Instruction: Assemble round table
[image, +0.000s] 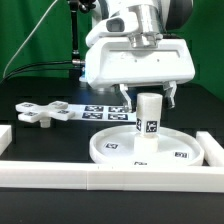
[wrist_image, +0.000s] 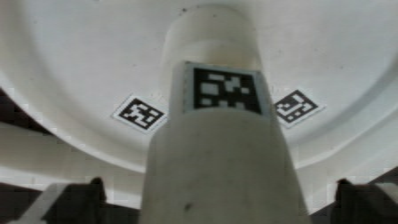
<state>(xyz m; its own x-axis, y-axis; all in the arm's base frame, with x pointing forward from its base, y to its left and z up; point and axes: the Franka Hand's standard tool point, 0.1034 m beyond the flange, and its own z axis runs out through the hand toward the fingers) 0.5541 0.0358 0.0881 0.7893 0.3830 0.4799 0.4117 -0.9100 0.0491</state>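
Note:
The large round disc lies flat on the black table near the front rail. The short thick leg stands upright on the middle of the disc, with a tag on its side. My gripper hangs right over the leg's top. It is open, with one finger on each side of the leg and a gap at both. In the wrist view the leg fills the middle and the disc lies behind it. The fingertips stand well apart from the leg. The flat cross-shaped piece lies on the table at the exterior view's left.
The marker board lies flat behind the disc. White border rails run along the front, the exterior view's left and right. A green backdrop and cables stand behind the arm.

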